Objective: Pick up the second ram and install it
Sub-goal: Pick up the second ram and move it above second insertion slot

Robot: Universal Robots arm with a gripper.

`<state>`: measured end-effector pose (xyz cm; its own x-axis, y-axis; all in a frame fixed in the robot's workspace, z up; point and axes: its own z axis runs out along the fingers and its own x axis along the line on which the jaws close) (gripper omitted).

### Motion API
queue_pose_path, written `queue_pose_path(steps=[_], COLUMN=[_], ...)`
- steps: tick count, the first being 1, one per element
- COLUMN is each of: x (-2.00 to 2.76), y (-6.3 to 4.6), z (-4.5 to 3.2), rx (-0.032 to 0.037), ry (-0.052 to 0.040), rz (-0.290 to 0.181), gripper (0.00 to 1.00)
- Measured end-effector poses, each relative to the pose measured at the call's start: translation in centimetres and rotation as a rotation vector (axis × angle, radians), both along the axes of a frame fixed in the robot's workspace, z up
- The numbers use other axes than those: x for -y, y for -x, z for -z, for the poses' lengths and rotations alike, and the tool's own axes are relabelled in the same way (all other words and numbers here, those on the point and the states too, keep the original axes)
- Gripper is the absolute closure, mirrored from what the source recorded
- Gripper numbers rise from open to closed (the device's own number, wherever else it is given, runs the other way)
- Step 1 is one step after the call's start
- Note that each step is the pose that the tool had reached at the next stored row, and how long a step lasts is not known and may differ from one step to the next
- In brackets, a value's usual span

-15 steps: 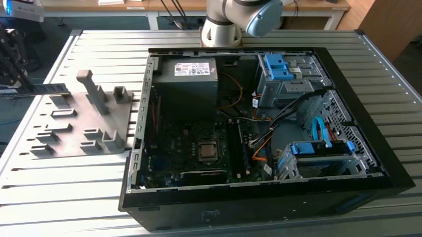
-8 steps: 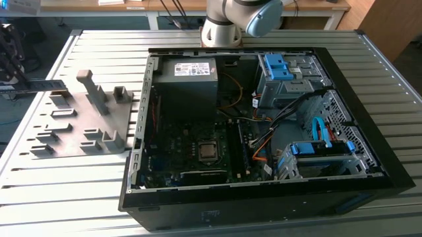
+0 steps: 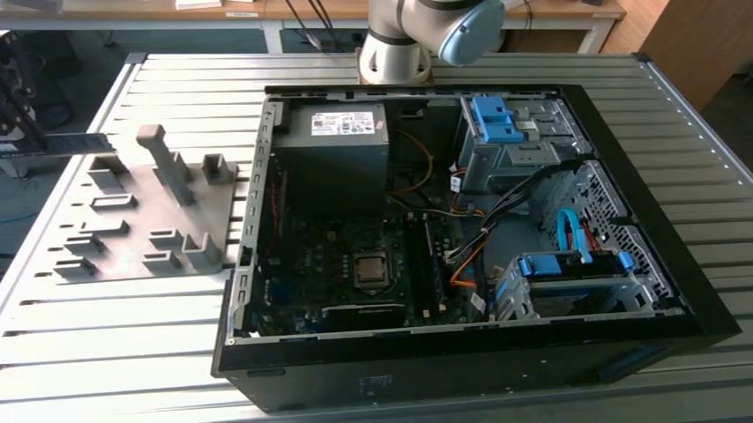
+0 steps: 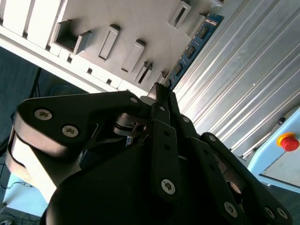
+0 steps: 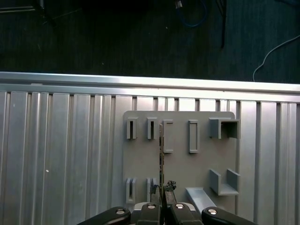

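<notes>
The second ram (image 3: 73,143) is a thin dark stick held flat above the grey fixture plate (image 3: 130,231), at the exterior view's far left. My gripper (image 3: 26,141) is shut on it near its middle. In the second wrist view the ram (image 4: 190,49) shows its blue board and black chips, reaching out from the shut gripper (image 4: 161,91) over the plate (image 4: 117,23). In the first wrist view the ram (image 5: 161,150) is edge-on, running from the gripper (image 5: 161,191) across the plate (image 5: 180,161). The open computer case (image 3: 253,264) lies to the exterior view's right, with its motherboard (image 3: 341,264) exposed.
Grey fixture blocks (image 3: 171,163) stand up from the plate. Inside the case are a power supply (image 3: 341,141), blue drive cages (image 3: 565,273) and loose cables (image 3: 506,220). The arm's base (image 3: 394,53) stands behind the case. A red stop button (image 4: 287,140) sits past the slatted table (image 3: 165,88).
</notes>
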<state>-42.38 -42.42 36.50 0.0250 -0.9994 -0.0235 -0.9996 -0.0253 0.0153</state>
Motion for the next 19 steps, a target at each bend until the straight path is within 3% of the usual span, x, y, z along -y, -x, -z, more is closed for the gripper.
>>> queue_pose_path(steps=[13, 19], x=[0.0, 0.0], y=[0.0, 0.0], z=[-2.89, -2.97], rx=[0.0001, 0.0001], ry=[-0.0053, -0.0065], rz=[0.0, 0.0], gripper=[0.86, 0.86])
